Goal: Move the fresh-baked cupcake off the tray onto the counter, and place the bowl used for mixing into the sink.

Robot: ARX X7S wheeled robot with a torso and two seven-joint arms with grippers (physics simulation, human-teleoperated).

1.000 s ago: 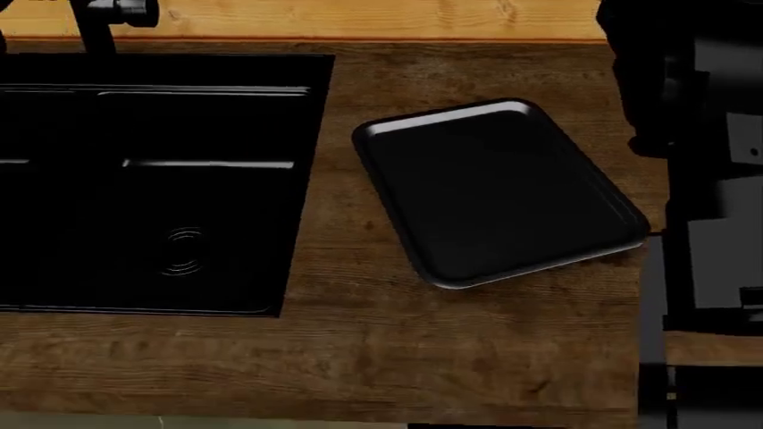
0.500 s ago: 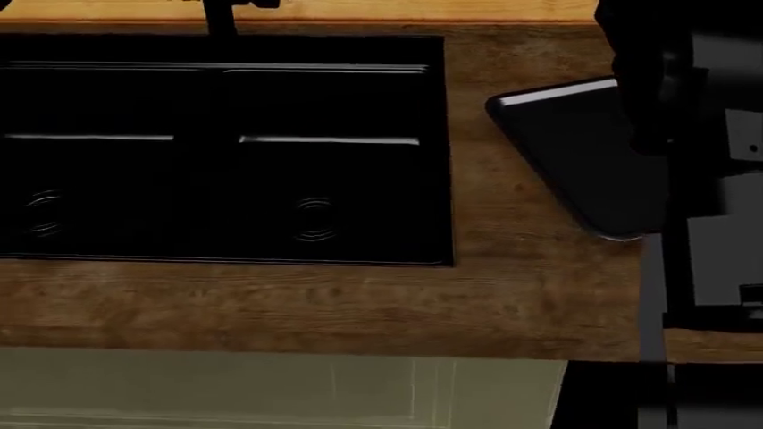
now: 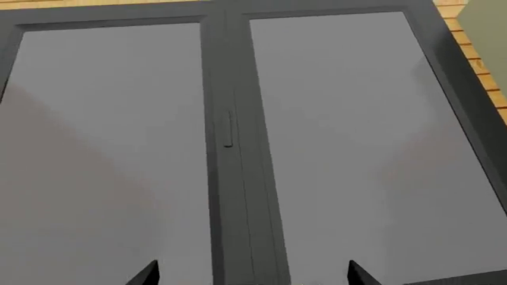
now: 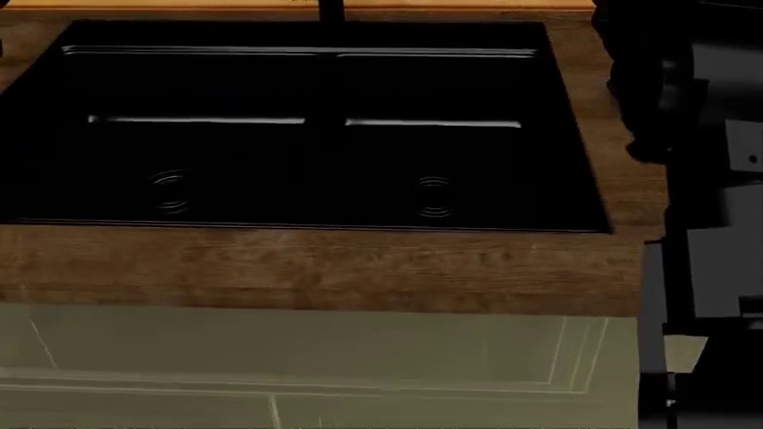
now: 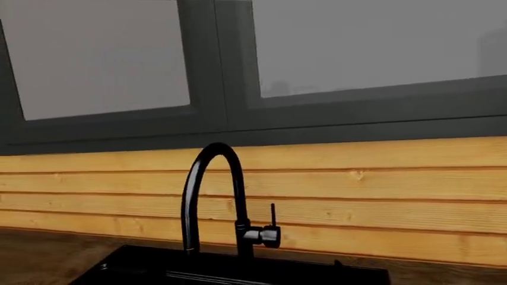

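The sink (image 4: pixel 298 170) is a wide black double basin with two ringed drains, set in the dark wood counter (image 4: pixel 310 268). Its black tap (image 5: pixel 214 196) stands at the back rim, and the sink's edge also shows in the right wrist view (image 5: pixel 237 270). The cupcake, the tray and the bowl are out of view. My left gripper (image 3: pixel 253 279) is open and empty, with its fingertips (image 3: pixel 146 274) wide apart, facing a window. My right arm (image 4: pixel 703 161) is a dark mass at the right edge. Its jaws are lost against the dark sink in the right wrist view.
A pale green cabinet front (image 4: pixel 298 366) lies below the counter's thick front edge. Yellowish pine wall boards (image 5: pixel 380 190) run behind the tap. A dark-framed window (image 3: pixel 230 136) with grey panes sits above them.
The head view has shifted left and back. The sink slid to the middle, the tray left the view at the right, and the counter's front edge and cabinet came into view.
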